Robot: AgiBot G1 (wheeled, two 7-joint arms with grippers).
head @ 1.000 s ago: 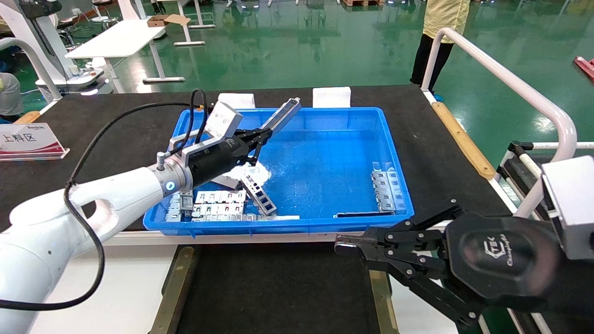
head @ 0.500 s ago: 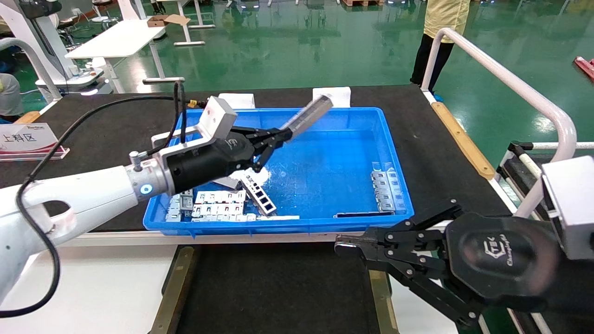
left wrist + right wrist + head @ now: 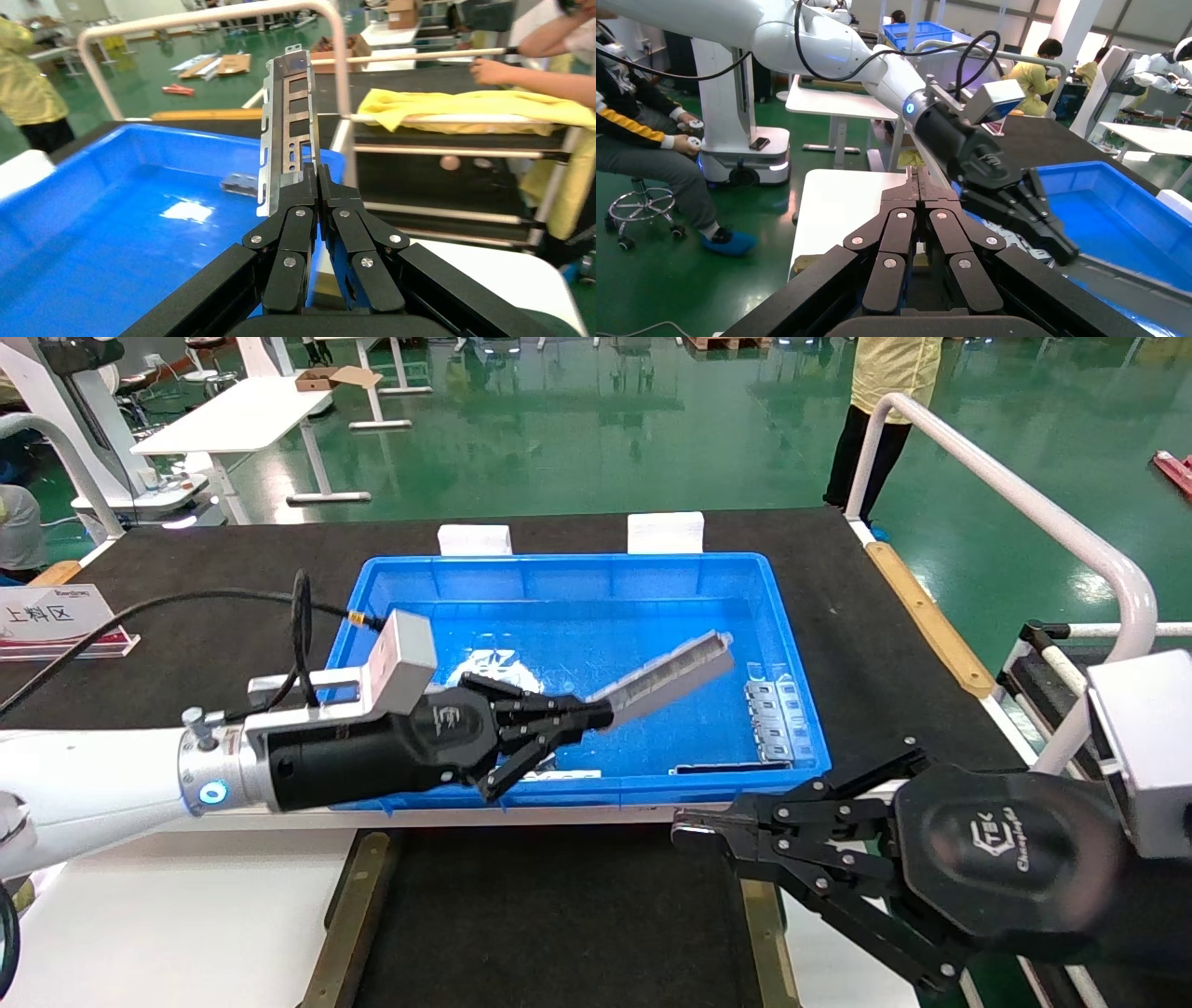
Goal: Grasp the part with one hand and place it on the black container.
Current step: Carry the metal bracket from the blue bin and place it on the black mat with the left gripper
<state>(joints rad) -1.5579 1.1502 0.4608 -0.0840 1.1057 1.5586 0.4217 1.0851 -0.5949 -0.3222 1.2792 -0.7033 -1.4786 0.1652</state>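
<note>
Slippage is the main hazard here, as I judge it: the left gripper point(image 3: 596, 714) has its black fingers pressed together on only one end of the long, narrow silver-grey metal channel bar point(image 3: 666, 674), so nearly the whole length hangs out unsupported beyond the fingertips. A quick swing or a twist of the wrist could make the bar pivot in that end pinch or drop back into the blue plastic bin point(image 3: 792, 645). A second risk is the free end catching the bin's front wall when the arm draws the bar toward the lower middle of the head view, where the flat matte black tray with narrow tan-brown side strips point(image 3: 559, 915) waits. The right gripper point(image 3: 684, 831) sits at the tray's right edge, low in the frame, with its fingers closed on nothing, and the bar's tip could strike it on the way down.

The bar is held in the air above the bin's interior, right of centre in the head view. Its long axis runs from the pinched end at the middle of the frame up and to the right, the free end pointing at the bin's right wall, well above the stack of flat silver brackets point(image 3: 771, 714). In the left wrist view the bar point(image 3: 288, 133) stands straight out from the fingertips, showing its slotted inner face with rectangular cutouts.
</note>
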